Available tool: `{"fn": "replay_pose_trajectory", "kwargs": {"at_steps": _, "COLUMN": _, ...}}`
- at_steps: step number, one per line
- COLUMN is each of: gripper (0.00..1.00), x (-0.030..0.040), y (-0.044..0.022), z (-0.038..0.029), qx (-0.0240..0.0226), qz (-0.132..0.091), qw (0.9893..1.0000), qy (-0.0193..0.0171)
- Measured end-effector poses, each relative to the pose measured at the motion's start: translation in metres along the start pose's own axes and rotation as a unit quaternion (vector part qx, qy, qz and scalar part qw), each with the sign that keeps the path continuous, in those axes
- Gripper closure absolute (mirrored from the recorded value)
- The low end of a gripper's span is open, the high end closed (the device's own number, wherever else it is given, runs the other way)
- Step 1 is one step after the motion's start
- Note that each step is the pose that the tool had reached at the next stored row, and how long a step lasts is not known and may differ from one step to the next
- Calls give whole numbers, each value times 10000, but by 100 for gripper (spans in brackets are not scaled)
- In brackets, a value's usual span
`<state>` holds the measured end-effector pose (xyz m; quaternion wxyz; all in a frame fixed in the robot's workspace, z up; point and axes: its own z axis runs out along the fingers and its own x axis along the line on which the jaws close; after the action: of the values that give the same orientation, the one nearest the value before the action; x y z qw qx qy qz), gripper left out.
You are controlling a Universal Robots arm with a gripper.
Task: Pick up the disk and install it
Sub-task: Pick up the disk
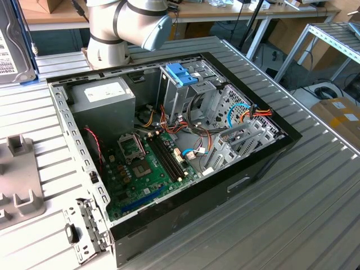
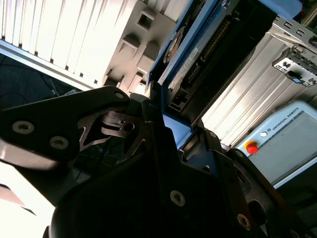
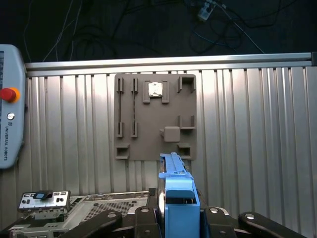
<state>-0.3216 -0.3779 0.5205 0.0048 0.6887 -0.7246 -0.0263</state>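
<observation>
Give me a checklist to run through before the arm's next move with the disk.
1. Grip: ok, the tool is shut on the disk by its blue frame.
2. Disk off the grey fixture: ok, held apart from it.
3. Case open: ok, its inside is exposed.
4. Cage under the blue latch free: cannot tell.
5. Cables away from the cage: not ok, some lie right beside it.
6. Disk at the cage: not ok, it is at the exterior view's left edge.

disk [image 3: 178,196]: light-blue frame | claw [image 3: 179,224]: black | tabletop [image 3: 247,124]: silver, ribbed | motherboard [image 1: 143,169]: green | latch [image 1: 181,74]: blue | fixture plate [image 3: 148,124]: grey
</observation>
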Motion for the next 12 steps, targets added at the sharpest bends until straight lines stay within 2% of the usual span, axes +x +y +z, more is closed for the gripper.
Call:
{"fn": "replay_pose_trajectory", "kwargs": {"at_steps": 7, "gripper": 63, "x": 12, "y": -1, "z": 2, "qx": 1, "qz": 0, "qw": 10000, "qy": 2}}
{"fn": "replay_pose_trajectory", "kwargs": {"at_steps": 12, "gripper": 63, "x": 55, "y": -4, "z": 4, "qx": 1, "qz": 0, "qw": 10000, "qy": 3}}
